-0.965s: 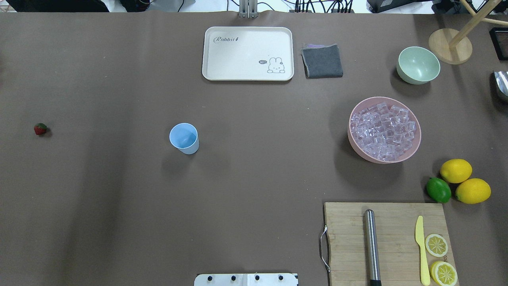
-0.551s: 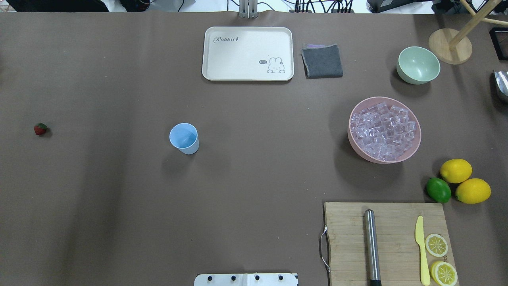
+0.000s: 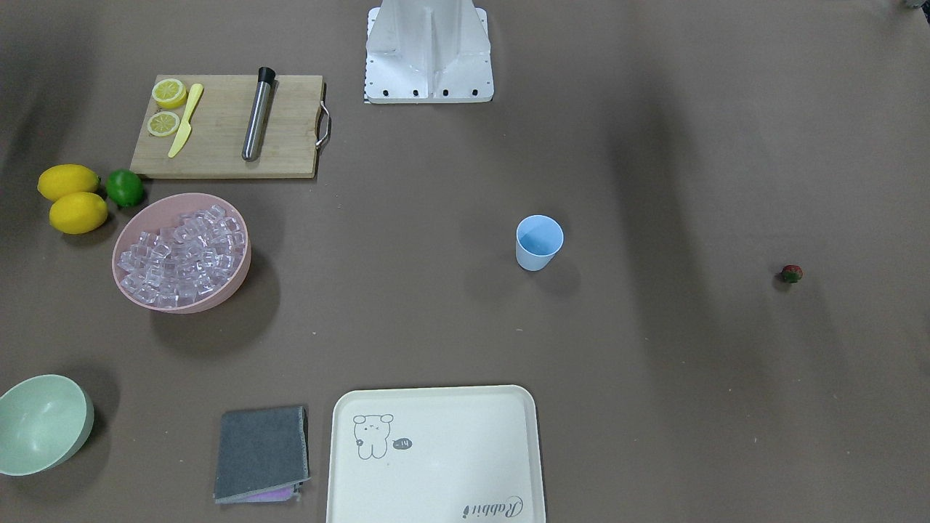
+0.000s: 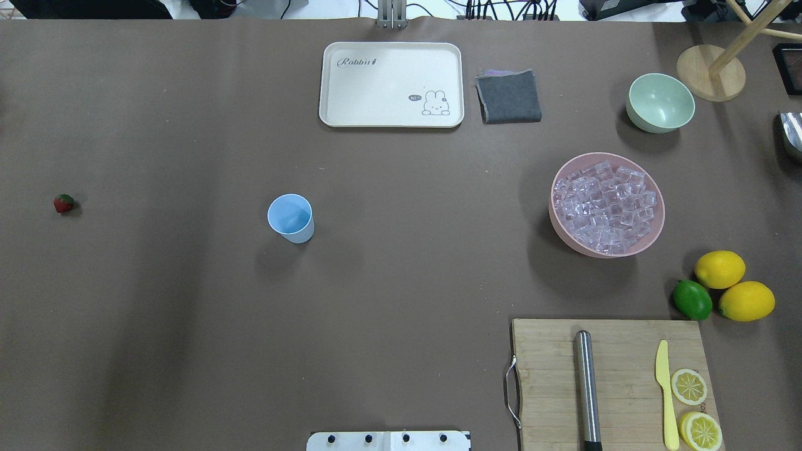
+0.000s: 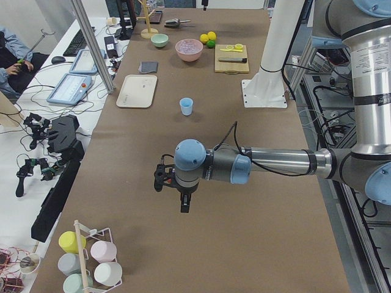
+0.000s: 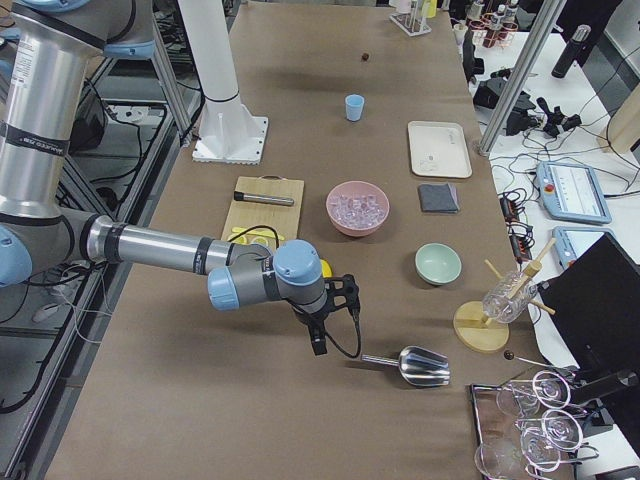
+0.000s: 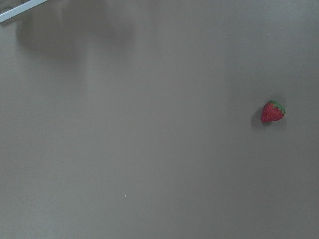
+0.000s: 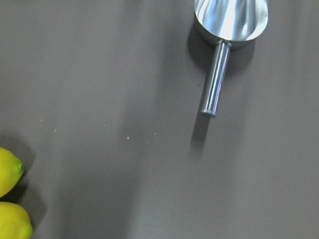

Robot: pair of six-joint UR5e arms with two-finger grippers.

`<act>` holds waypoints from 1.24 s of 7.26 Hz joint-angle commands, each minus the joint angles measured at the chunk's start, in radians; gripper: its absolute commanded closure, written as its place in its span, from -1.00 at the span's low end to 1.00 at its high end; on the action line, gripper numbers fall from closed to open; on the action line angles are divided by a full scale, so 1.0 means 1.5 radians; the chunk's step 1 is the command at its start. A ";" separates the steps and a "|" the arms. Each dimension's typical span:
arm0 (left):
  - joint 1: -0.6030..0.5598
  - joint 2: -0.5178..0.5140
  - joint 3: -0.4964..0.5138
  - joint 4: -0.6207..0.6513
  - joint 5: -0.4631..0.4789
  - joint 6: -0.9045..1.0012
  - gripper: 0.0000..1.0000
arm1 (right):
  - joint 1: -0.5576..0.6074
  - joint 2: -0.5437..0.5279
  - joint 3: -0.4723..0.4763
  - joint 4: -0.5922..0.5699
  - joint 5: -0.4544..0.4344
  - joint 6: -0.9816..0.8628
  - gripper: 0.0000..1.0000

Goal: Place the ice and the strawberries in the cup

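Observation:
The light-blue cup (image 4: 291,217) stands upright, left of the table's middle; it also shows in the front view (image 3: 539,242). The ice (image 4: 605,205) is a pile of clear cubes in the pink bowl (image 4: 573,243) at the right. One small red strawberry (image 4: 63,203) lies far left, and shows at the right of the left wrist view (image 7: 272,111). My left gripper (image 5: 185,204) hangs over bare table in the left side view. My right gripper (image 6: 318,345) hangs beside a metal scoop (image 6: 415,365). I cannot tell whether either is open or shut.
A cream tray (image 4: 391,84), a grey cloth (image 4: 509,96) and a pale green bowl (image 4: 660,102) sit along the far edge. A cutting board (image 4: 545,376) with a steel rod, yellow knife and lemon slices lies near right. Two lemons (image 4: 719,269) and a lime (image 4: 692,299) lie beside it.

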 commanded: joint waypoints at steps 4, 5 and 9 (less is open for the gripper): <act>0.002 -0.047 0.015 -0.083 -0.091 -0.005 -0.96 | -0.051 0.069 0.022 0.052 -0.001 0.231 -1.00; 0.008 -0.047 0.017 -0.084 -0.092 -0.018 -0.96 | -0.093 0.089 0.035 0.052 -0.008 0.311 -1.00; 0.019 -0.047 0.032 -0.087 -0.087 -0.016 -0.96 | -0.288 0.216 0.119 -0.044 -0.106 0.593 -1.00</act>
